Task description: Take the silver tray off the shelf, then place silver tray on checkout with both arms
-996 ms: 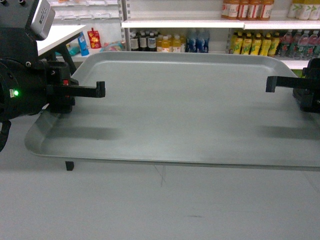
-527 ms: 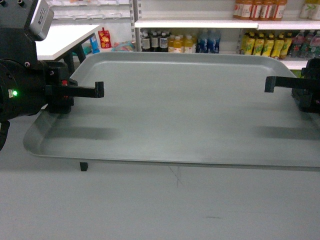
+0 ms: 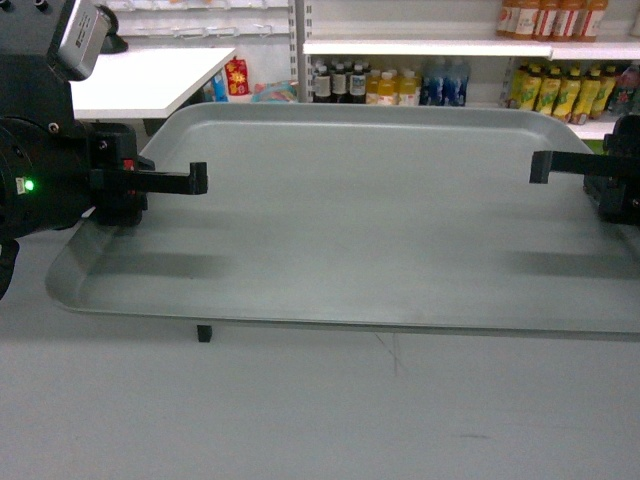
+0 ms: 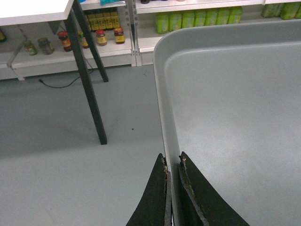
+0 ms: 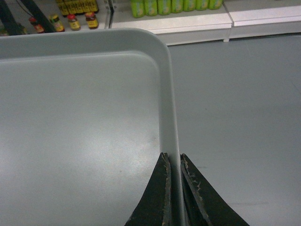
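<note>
The silver tray (image 3: 370, 200) hangs level in the air, filling the middle of the head view. My left gripper (image 3: 200, 182) is shut on its left rim, and in the left wrist view the left gripper (image 4: 172, 160) pinches the rim wall of the tray (image 4: 235, 103) between both fingers. On the opposite side, the right gripper (image 3: 538, 168) is shut on the right rim; the right wrist view shows the right gripper (image 5: 172, 157) clamping the edge of the tray (image 5: 80, 117). The white checkout top (image 3: 150, 78) stands at the back left. A shelf (image 3: 420, 47) with bottles runs behind the tray.
The checkout top (image 4: 33, 8) rests on black legs (image 4: 91, 89), with grey floor (image 4: 70, 179) under it and under the tray. The foot of one black leg shows below the tray's front edge. More low shelves with jars (image 4: 66, 40) line the far wall.
The background has slid to the right: the shelves, the white top and the foot of its leg all shifted right. The tray and both grippers keep the same place in view.
</note>
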Robot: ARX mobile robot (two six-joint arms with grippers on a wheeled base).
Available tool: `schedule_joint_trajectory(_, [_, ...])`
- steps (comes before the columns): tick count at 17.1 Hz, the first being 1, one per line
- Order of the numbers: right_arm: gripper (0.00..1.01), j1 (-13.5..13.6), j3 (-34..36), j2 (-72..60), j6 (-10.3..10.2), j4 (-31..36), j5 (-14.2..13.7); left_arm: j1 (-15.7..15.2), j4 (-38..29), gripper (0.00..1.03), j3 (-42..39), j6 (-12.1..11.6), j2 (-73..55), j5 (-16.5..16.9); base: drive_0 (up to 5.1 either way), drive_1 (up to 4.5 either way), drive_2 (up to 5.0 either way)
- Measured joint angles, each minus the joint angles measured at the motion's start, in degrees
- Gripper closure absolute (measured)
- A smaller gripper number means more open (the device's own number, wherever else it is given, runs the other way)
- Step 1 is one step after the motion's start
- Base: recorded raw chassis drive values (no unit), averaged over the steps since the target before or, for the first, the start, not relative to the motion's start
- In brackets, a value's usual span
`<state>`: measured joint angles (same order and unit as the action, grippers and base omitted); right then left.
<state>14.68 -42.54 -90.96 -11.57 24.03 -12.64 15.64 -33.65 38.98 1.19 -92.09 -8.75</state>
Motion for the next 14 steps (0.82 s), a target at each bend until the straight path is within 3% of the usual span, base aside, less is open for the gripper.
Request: schedule_joint_trajectory(14, [0.98,0.11,-0.02,-0.04,0.00,-0.35,0.07,-0.11,0.35,0.99,-0.02,-0.02,-0.02,0.00,-5.1,2.40,2.4])
